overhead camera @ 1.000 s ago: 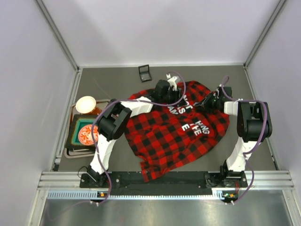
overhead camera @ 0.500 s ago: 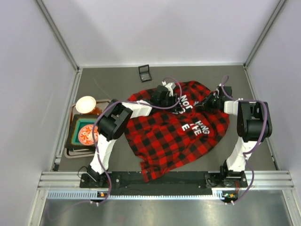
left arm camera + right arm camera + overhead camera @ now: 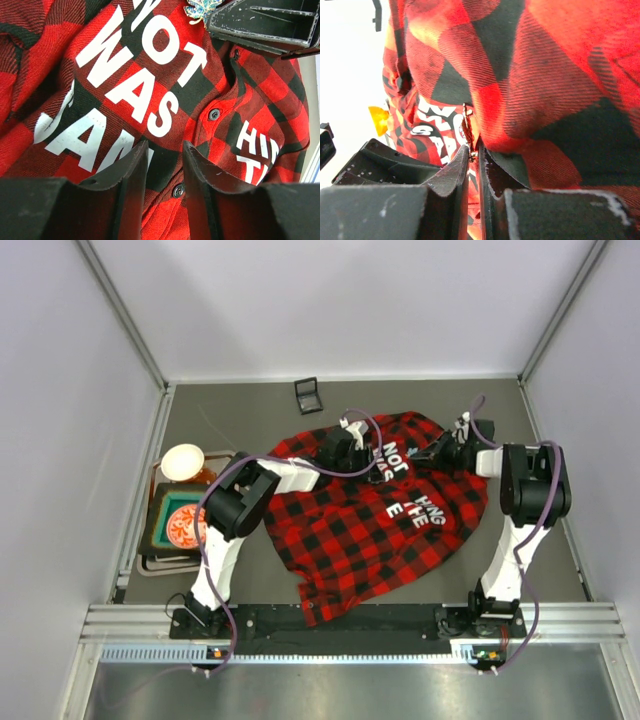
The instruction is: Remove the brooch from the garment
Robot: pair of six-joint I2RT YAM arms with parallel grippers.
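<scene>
The red-and-black plaid garment (image 3: 380, 525) lies spread on the table, white lettering up; it also fills the left wrist view (image 3: 100, 60). The brooch (image 3: 199, 9), a small sparkly snowflake, is pinned by the letters "NOT". In the right wrist view the brooch (image 3: 468, 127) shows edge-on at my fingertips. My right gripper (image 3: 473, 151) is shut on its lower edge, at the garment's upper right (image 3: 434, 452). My left gripper (image 3: 164, 146) is open, jaws either side of a shirt button (image 3: 177, 190), a little left of the brooch (image 3: 356, 452).
A small black square box (image 3: 309, 395) sits on the table beyond the garment. At the left a tray (image 3: 148, 565) holds a pale bowl (image 3: 182, 462) and a green dish (image 3: 182, 525). Walls close in on three sides.
My left gripper has drawn back to the left and nearer, uncovering more of the letters "WAS". My right gripper has shifted slightly and stays at the brooch.
</scene>
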